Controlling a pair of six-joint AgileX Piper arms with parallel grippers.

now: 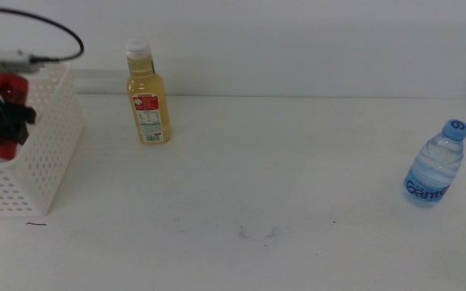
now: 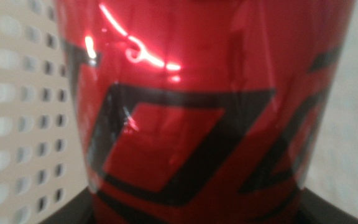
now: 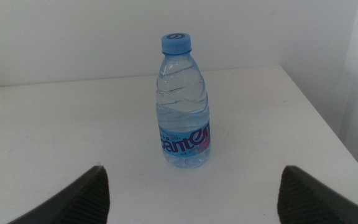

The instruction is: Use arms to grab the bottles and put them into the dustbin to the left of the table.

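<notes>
- Left hand [image 1: 2,113] over the white dustbin [image 1: 51,153] at the desk's left end, closed on the red can [image 1: 6,87]; can filling the left wrist view, perforated wall just beside it.
- Looks like the drop-off step for the can: hand inside the rim, can not yet let go.
- Next call, at a guess: spreading the jaws to drop the can, then lifting out without snagging the basket wall.
- Right hand [image 3: 194,199] wide open and empty, out of the middle view, jaws lined up either side of the water bottle [image 3: 183,102] but well short of touching it.
- Water bottle upright near the right edge of the desk [image 1: 298,162], blue cap on.
- Yellow bottle [image 1: 146,93] upright toward the back, near the dustbin but apart from it, untouched.
- Two bottles left to bin; a straight push forward and a squeeze on the water bottle's body probably next for the right side.
</notes>
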